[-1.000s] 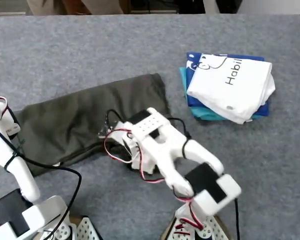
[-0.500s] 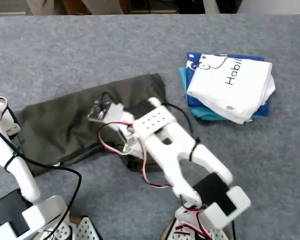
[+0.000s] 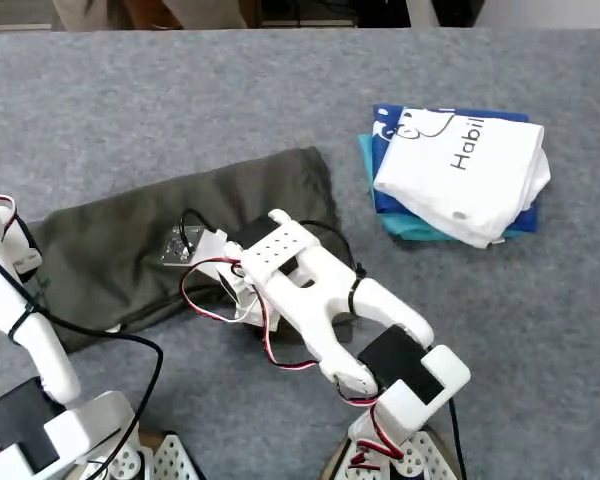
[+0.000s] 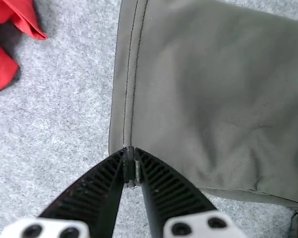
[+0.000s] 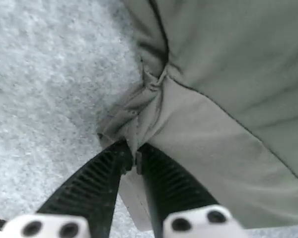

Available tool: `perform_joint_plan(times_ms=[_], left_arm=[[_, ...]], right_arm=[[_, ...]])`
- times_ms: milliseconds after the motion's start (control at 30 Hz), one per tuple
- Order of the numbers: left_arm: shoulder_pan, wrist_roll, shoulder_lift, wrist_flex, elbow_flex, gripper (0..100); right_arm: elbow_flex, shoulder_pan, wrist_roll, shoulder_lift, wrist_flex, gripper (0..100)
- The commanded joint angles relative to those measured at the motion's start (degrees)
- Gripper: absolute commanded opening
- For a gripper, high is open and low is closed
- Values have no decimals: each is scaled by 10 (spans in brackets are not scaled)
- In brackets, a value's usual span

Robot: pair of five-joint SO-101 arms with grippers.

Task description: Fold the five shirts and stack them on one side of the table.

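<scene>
Olive shirt (image 3: 120, 250) was spread on the table (image 3: 280, 90). Its hem corner was under the empty left gripper (image 4: 130, 171); a bunched edge was clamped in the right gripper (image 5: 134, 159).

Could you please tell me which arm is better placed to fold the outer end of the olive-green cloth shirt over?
Probably left: the left gripper hovers over the olive-green shirt at its end hem, whereas the right gripper holds bunched cloth midway along an edge.
</scene>
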Motion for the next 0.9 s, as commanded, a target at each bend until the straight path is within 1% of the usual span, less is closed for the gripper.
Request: perform_joint_plan(times_ms=[0, 133, 233, 300, 367, 433, 467, 533, 700, 767, 867], left_arm=[[2, 3, -3, 4, -21, 20], [4, 4, -3, 4, -21, 20], [5, 5, -3, 4, -23, 20], [5, 4, -3, 4, -24, 20], [5, 4, -3, 4, -24, 20], [5, 4, -3, 4, -23, 20], [5, 4, -3, 4, -23, 20], [5, 3, -3, 4, -24, 20], [12, 5, -1, 2, -40, 20], [22, 12, 7, 2, -63, 20], [42, 51, 50, 4, -120, 20]], right_arm=[[-7, -15, 4, -22, 11, 37], [24, -48, 6, -43, 7, 41], [35, -54, 4, -51, 6, 52], [36, -36, 4, -57, 6, 111], [35, -11, 8, -65, 6, 201], [35, 14, 33, -76, 11, 277], [35, 25, 46, -85, 11, 298], [33, 57, 63, -106, 22, 294], [-18, 133, 97, -162, 35, 243], [-56, 148, 100, -175, 48, 210], [-124, 150, 111, -177, 67, 167]])
